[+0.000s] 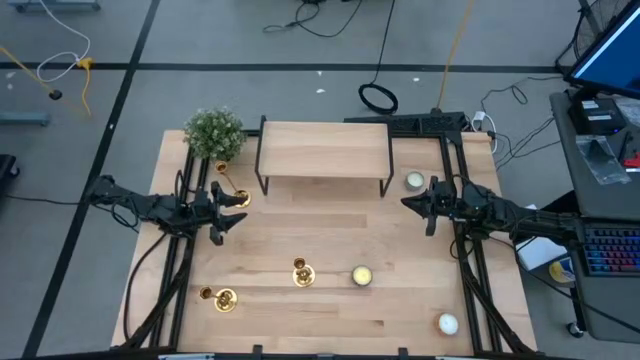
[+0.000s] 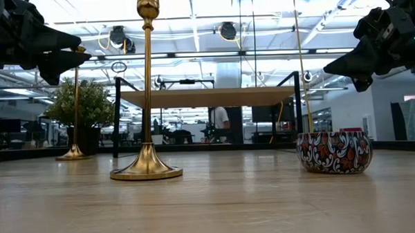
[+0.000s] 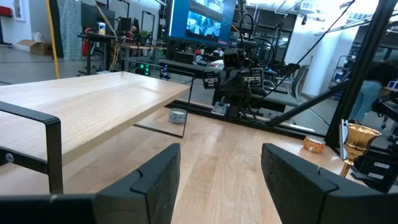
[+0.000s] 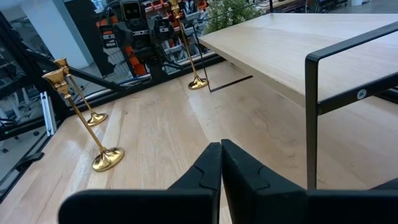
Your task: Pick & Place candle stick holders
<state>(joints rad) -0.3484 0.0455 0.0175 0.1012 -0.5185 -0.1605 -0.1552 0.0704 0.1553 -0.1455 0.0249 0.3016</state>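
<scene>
Nearest the front edge of the desk (image 1: 330, 335), toward the front-right corner, lies a small white candle (image 1: 447, 323). Toward the front-left corner stands one brass candlestick (image 1: 224, 298), upright on its round base. A little farther in, near the middle of the desk, a second candlestick (image 1: 303, 273) stands upright, and just to its right sits a patterned candle tin (image 1: 362, 276); the two are close but apart.

Farther back, the left claw (image 1: 232, 211) hangs above the desk near the left edge, its fingers (image 3: 155, 180) spread apart and empty. Just behind it, the third candlestick (image 1: 236, 194) stands by the left leg of the small wooden shelf (image 1: 324, 150), not touched by the claw. Opposite, near the right edge, the right claw (image 1: 412, 205) hovers with its fingers (image 4: 208, 168) pressed together, gripping nothing.

Behind the right claw, another small tin (image 1: 414, 181) rests beside the shelf's right leg. The shelf spans the middle of the back edge, and a potted plant (image 1: 214, 132) sits at the back-left corner.
</scene>
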